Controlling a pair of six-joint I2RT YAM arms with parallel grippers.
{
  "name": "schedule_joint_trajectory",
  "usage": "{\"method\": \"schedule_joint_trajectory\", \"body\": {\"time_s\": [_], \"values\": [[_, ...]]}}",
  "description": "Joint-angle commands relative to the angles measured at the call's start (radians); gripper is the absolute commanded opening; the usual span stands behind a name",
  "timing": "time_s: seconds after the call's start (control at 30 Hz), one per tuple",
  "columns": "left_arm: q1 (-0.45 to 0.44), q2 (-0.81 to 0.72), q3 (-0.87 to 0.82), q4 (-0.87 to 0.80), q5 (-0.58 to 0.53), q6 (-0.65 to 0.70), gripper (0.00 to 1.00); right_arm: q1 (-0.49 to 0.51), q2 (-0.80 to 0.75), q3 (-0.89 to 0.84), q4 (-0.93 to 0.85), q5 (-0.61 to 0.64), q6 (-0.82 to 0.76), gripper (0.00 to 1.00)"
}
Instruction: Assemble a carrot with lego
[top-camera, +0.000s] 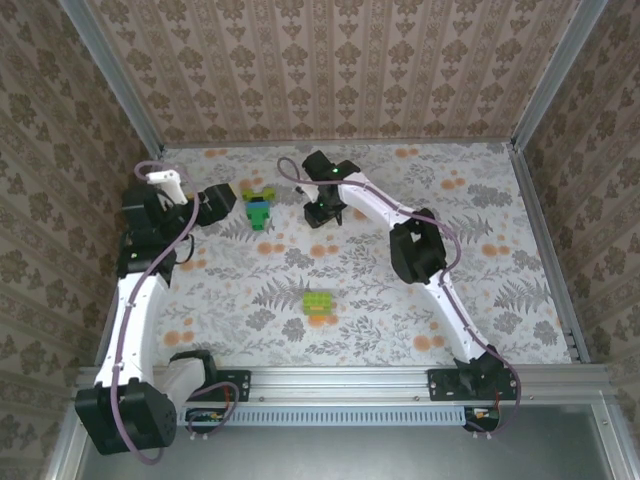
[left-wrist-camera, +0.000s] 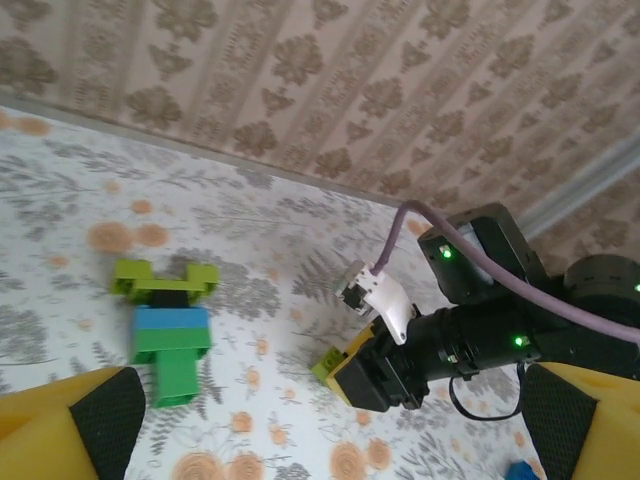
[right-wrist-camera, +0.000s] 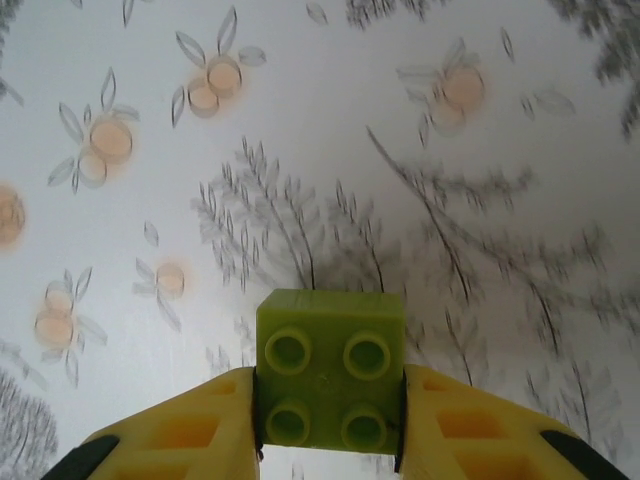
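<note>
The right fingers (right-wrist-camera: 190, 435) are clamped on a lime-green two-by-two brick (right-wrist-camera: 330, 360), gripping only its lower half. Pressed onto studs, it could pivot or squirt free. The left fingers (left-wrist-camera: 75, 420) stand wide apart and empty beside the green-and-blue brick stack (top-camera: 258, 211), upper middle of the top view. A lime-green block (top-camera: 319, 302) lies loose on the tabletop (top-camera: 450, 290) near frame centre, well apart. Unbraced, it may skid under a push.

White arm links (top-camera: 135, 310), black joints (top-camera: 415, 250), purple cables (left-wrist-camera: 395, 235), yellow jaws (black pads (left-wrist-camera: 100, 420))
</note>
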Motion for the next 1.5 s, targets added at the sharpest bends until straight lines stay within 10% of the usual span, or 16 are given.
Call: {"method": "schedule_joint_trajectory", "body": {"time_s": [0.0, 0.23, 0.9, 1.47], "values": [[-0.081, 0.013, -0.063, 0.15, 0.121, 0.011, 1.0, 0.001, -0.222, -0.14, 0.049, 0.07, 0.086, 0.32], [-0.35, -0.117, -0.334, 0.373, 0.068, 0.257, 1.0, -0.004, -0.532, -0.489, 0.075, 0.122, 0.225, 0.34], [-0.685, -0.415, -0.599, 0.45, 0.174, 0.285, 1.0, 0.007, -0.968, -1.04, 0.183, 0.122, 0.254, 0.34], [-0.854, -0.151, -0.637, 0.546, -0.044, 0.409, 1.0, 0.025, -1.098, -1.118, 0.155, 0.089, 0.223, 0.35]]}}
